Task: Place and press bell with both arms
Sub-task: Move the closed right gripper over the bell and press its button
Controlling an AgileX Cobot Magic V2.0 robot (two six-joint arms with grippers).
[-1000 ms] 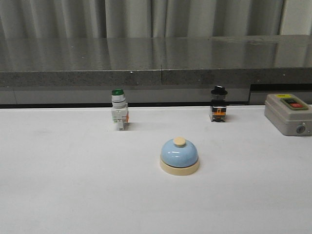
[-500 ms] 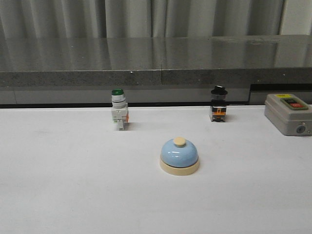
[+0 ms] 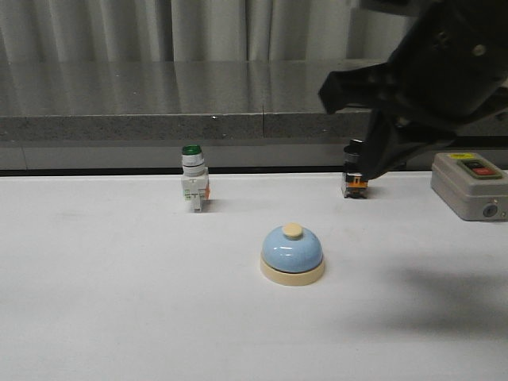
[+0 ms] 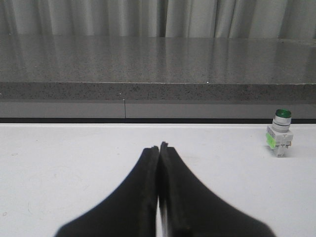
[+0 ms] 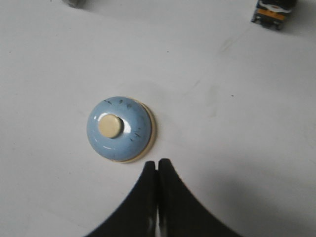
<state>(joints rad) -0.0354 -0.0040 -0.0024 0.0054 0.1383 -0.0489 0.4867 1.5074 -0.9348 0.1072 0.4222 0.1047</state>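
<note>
Now, in the front view, you see the bell [image 3: 292,254] at table centre, with the right arm [image 3: 432,83] hanging high at its 2 o'clock, well apart; its fingers aren't readable there. In the left wrist view, the left gripper [image 4: 158,148] has its fingers pressed together over bare table, a green switch [image 4: 280,132] off at 3 o'clock. In the right wrist view, the right gripper [image 5: 157,164] is likewise closed, its tips near the bell's rim at 5 o'clock. Keep those fingers shut as you descend, and centre them on the button on top of the dome.
</note>
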